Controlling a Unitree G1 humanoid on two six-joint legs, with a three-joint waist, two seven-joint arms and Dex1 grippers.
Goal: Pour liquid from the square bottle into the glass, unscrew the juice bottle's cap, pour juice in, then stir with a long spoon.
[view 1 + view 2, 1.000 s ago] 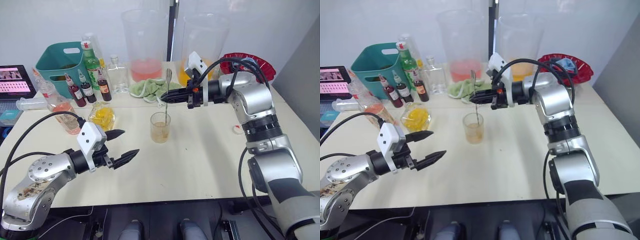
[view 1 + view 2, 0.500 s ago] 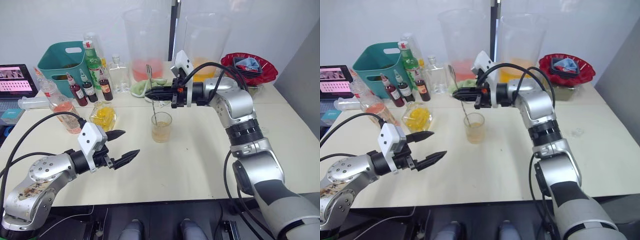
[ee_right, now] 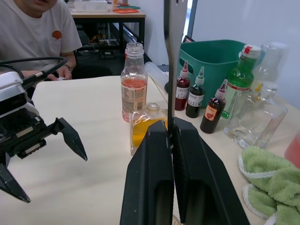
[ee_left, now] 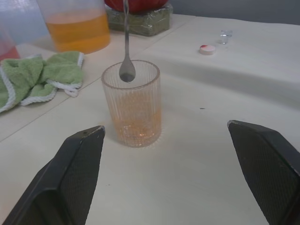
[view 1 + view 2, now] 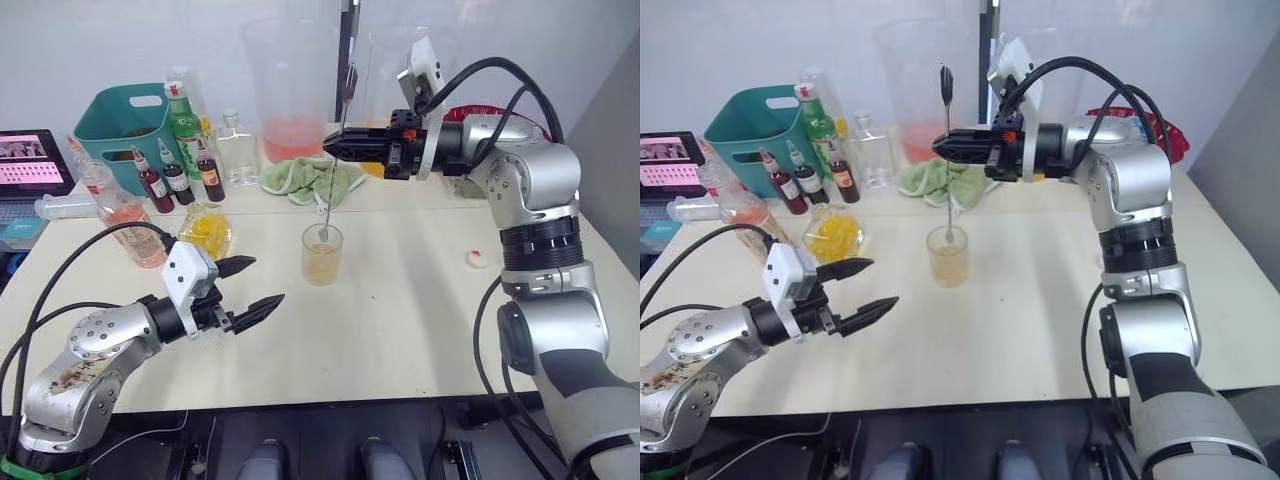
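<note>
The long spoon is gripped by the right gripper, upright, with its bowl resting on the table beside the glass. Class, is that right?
Not quite. The right gripper does hold the long spoon upright, but the bowl hangs just inside the rim of the glass, as the left wrist view shows.

My right gripper [image 3: 171, 136] pinched the long spoon [image 3: 174, 56], both black fingers [image 3: 152, 187] pressed against its thin shaft, which rose straight up between them. Beyond them stood the juice bottle [image 3: 133, 84], uncapped, with the square bottle [image 3: 146, 129] just beside it. My left gripper [image 3: 33, 140] hung with its fingers spread. A green cloth [image 3: 269, 183] lay near a teal basket [image 3: 208, 58].
</note>
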